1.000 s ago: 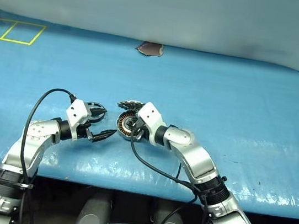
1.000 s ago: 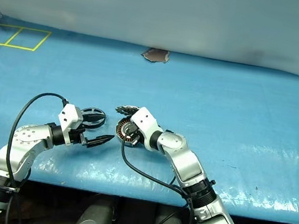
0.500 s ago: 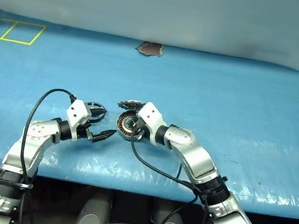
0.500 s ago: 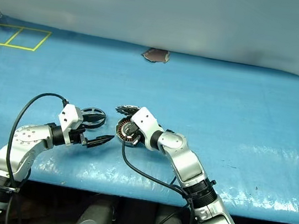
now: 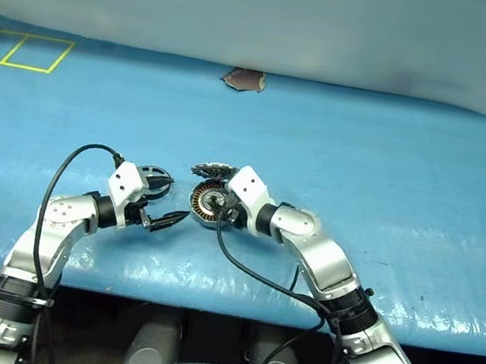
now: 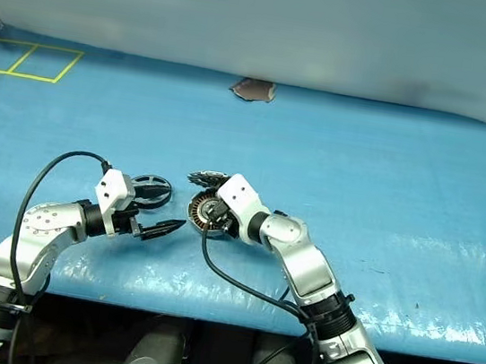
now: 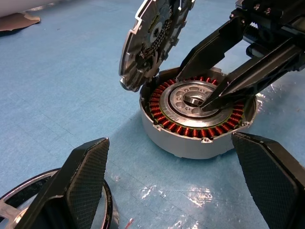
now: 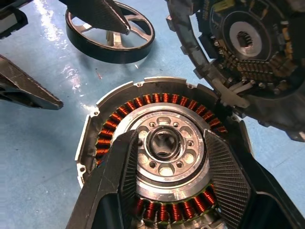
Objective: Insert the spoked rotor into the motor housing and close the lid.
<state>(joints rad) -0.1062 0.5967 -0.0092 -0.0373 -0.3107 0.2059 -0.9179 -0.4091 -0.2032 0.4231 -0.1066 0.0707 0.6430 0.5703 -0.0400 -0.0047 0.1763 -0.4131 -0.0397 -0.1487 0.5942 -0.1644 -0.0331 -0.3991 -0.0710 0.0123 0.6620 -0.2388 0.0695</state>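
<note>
Two end effectors are meeting near the front middle of the blue surface [image 5: 390, 166]. The right end effector [image 8: 167, 157] is reaching down over the motor housing [image 7: 198, 117], its two black fingers [image 8: 119, 176] standing partly apart on either side of the silver central hub, with the tips down inside the ring of copper windings; they are clamping nothing, and whether the tips are touching the metal cannot be told. The lid is standing tilted on edge at the far rim of the housing, not closed over it. The left end effector [image 5: 167, 208] is hovering just left of the housing with its fingers [image 7: 81, 186] spread as wide as they go, holding nothing. The dark spoked rotor [image 8: 109, 31] is lying flat on the surface beside the left end effector, apart from the housing. The parts are sitting a short way in from the front edge of the surface, and wide open blue room is stretching to the right and toward the back, where a small brown patch [image 5: 244, 79] and yellow taped squares [image 5: 22, 50] are lying well away.
</note>
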